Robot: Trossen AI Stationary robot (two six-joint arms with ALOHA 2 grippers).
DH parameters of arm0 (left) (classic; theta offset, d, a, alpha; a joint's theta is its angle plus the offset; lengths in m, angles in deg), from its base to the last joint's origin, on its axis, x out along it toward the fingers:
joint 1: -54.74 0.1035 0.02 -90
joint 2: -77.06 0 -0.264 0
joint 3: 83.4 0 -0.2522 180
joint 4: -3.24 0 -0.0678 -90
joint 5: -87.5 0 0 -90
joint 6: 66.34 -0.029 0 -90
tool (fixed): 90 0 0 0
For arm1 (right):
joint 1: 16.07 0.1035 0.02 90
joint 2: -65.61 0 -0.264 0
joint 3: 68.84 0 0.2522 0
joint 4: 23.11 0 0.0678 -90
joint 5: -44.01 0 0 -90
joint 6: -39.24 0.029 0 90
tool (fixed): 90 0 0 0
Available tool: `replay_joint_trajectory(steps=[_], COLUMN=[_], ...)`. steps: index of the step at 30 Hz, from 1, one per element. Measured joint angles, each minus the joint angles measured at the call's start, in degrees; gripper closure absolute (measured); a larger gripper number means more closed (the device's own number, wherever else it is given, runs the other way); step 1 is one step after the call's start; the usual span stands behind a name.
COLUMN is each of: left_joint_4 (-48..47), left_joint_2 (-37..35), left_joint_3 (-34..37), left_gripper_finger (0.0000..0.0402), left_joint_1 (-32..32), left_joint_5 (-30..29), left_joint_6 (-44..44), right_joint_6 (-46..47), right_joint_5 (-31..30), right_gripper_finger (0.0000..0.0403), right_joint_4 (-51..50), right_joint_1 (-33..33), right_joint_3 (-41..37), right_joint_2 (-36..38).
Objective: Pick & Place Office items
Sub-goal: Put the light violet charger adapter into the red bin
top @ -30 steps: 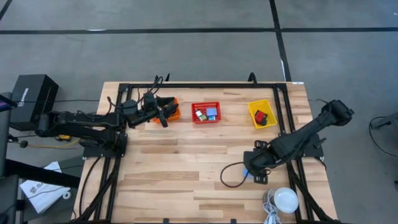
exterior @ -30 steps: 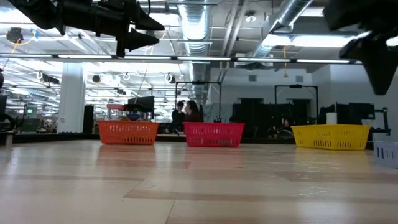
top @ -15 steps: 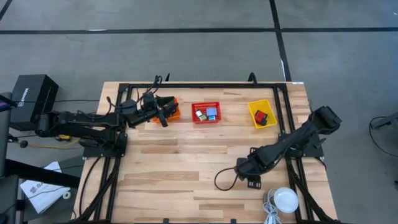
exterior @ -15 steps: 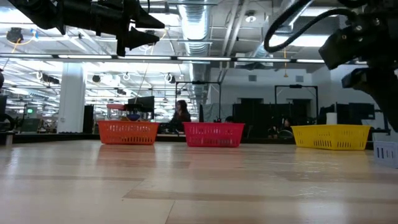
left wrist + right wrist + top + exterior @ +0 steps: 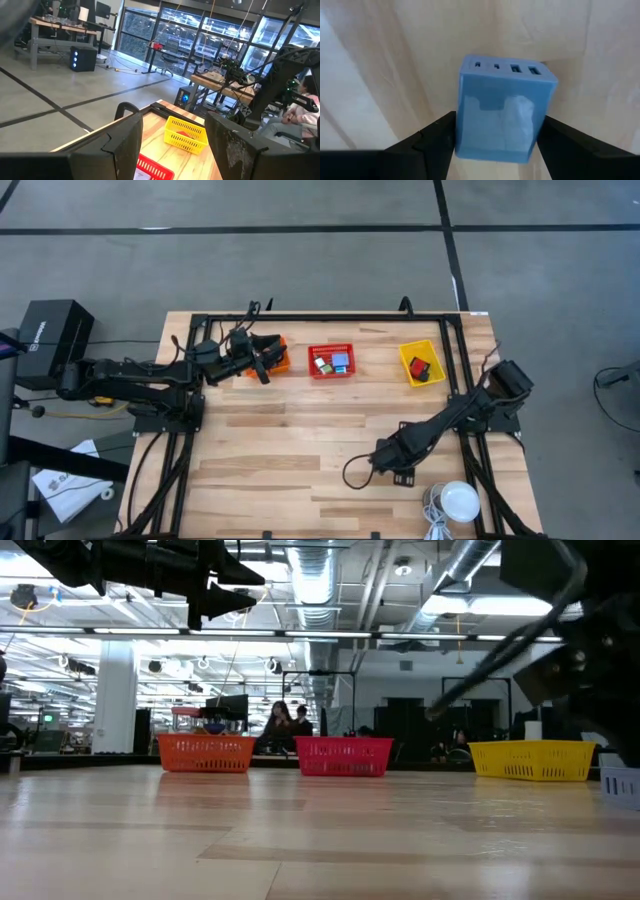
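Observation:
A blue block with a row of ports (image 5: pixel 502 115) sits between the fingers of my right gripper (image 5: pixel 497 137), which is low over the table's near right part (image 5: pixel 383 460). The arm hides the block in the high view. My left gripper (image 5: pixel 262 363) hovers open and empty above the orange basket (image 5: pixel 278 360), high over the table in the low view (image 5: pixel 235 595). The red basket (image 5: pixel 331 361) holds several small blocks. The yellow basket (image 5: pixel 420 364) holds a red and a black piece. My right gripper has not yet closed on the blue block between its two fingers, one beside each opposite side face (image 5: pixel 462 125). The fingers come from above, pointing down at the table. The port face (image 5: pixel 507 67) points away from one side of the fingers. The block is not lifted.
A white dome with a cable (image 5: pixel 460 500) lies near the table's near right corner, close to my right arm. A dark cable loop (image 5: pixel 352 472) hangs beside my right gripper. The three baskets stand in a row along the far edge. People move in the room behind.
My right arm has lowered its gripper toward the table. The blue block, which showed beside the gripper a second ago, is now covered by it in the high view. My left arm has kept still.

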Motion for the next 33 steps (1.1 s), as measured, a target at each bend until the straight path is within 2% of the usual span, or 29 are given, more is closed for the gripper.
replay_joint_trajectory(steps=[5, 12, 18, 22, 27, 33], left_joint_4=[0.15, 0.19, 0.16, 0.19, 0.23, 0.65], left_joint_2=[0.0, 0.0, 0.0, 0.0, 0.0, 0.0], left_joint_3=[0.0, 0.0, 0.0, 0.0, 0.0, 0.01], left_gripper_finger=[0.0192, 0.0192, 0.0192, 0.0192, 0.0192, 0.0192], left_joint_1=[0.0, 0.0, 0.0, 0.0, 0.0, 0.0], left_joint_5=[0.0, 0.0, 0.0, 0.0, 0.0, 0.0], left_joint_6=[0.0, 0.0, 0.0, 0.0, -0.05, -0.13], right_joint_6=[-3.51, -3.57, -6.32, -11.79, -22.78, -36.86], right_joint_5=[1.93, 2.15, 1.87, 1.45, 1.39, 1.22], right_gripper_finger=[0.0157, 0.0201, 0.0189, 0.0171, 0.0203, 0.0203], right_joint_4=[-0.08, 0.91, 0.7, 0.12, -2.44, -3.59], right_joint_1=[-0.11, -0.65, -1.2, -2.85, -7.49, -15.55], right_joint_3=[0.11, -0.04, 0.7, 2.4, 3.44, 5.98], right_joint_2=[-1.33, -0.83, -0.91, -0.9, -0.92, -0.9])
